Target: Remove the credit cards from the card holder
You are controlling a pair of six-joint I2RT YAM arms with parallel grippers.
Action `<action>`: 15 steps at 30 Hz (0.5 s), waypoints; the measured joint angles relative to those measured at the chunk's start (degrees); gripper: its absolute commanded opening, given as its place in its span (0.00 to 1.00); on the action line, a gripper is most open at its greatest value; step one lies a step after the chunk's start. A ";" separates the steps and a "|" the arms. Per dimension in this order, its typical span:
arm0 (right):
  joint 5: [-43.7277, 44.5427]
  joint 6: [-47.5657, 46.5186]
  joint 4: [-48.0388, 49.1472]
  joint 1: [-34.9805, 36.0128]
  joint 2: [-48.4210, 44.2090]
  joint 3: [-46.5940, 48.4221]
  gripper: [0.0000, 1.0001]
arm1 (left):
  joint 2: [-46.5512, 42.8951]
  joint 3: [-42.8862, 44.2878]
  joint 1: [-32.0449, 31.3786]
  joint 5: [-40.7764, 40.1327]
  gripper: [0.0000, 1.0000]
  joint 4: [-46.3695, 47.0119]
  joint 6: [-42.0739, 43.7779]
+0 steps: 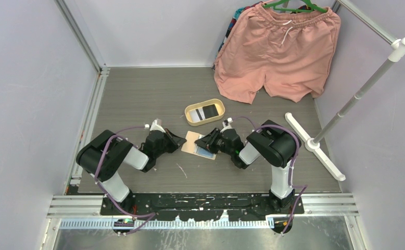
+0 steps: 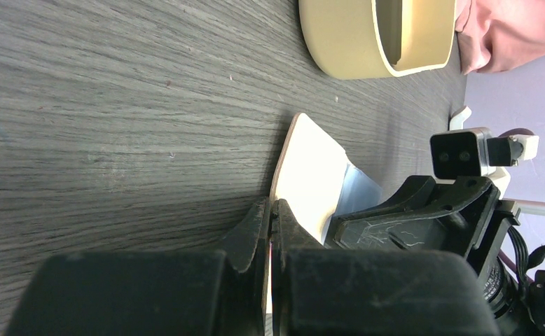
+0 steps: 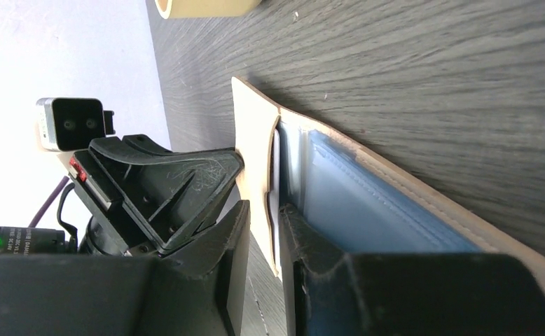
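Observation:
The beige card holder lies open on the table between my two grippers, its pale blue pockets facing up. My left gripper is shut on the holder's left edge, its fingertips pinched together on it. My right gripper is low over the holder's right half. Its jaws stand slightly apart around the beige flap, with a thin pale card edge beside the flap. A black card and a white card with a black stripe lie in the oval tray.
The cream oval tray stands just behind the holder and shows in the left wrist view. Pink shorts hang at the back right. A white rack's foot and pole stand to the right.

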 measured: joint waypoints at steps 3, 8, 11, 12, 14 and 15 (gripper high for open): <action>0.00 -0.02 -0.26 0.02 0.07 0.17 0.20 | 0.00 0.00 0.00 0.00 0.00 0.00 0.00; 0.07 -0.04 -0.76 0.00 0.44 0.31 0.04 | 0.00 0.00 0.00 0.00 0.00 0.00 0.00; 0.11 0.02 -1.03 -0.02 0.44 0.31 0.01 | 0.00 0.02 0.00 0.00 0.00 0.00 0.00; 0.13 0.02 -1.03 -0.04 0.44 0.31 0.01 | 0.00 0.02 0.00 0.00 0.00 0.00 0.00; 0.15 0.02 -1.05 -0.09 0.44 0.31 0.01 | 0.00 0.07 0.00 0.00 0.00 -0.04 0.00; 0.17 0.02 -1.05 -0.09 0.44 0.31 0.01 | 0.00 0.07 0.00 0.00 0.00 -0.04 0.02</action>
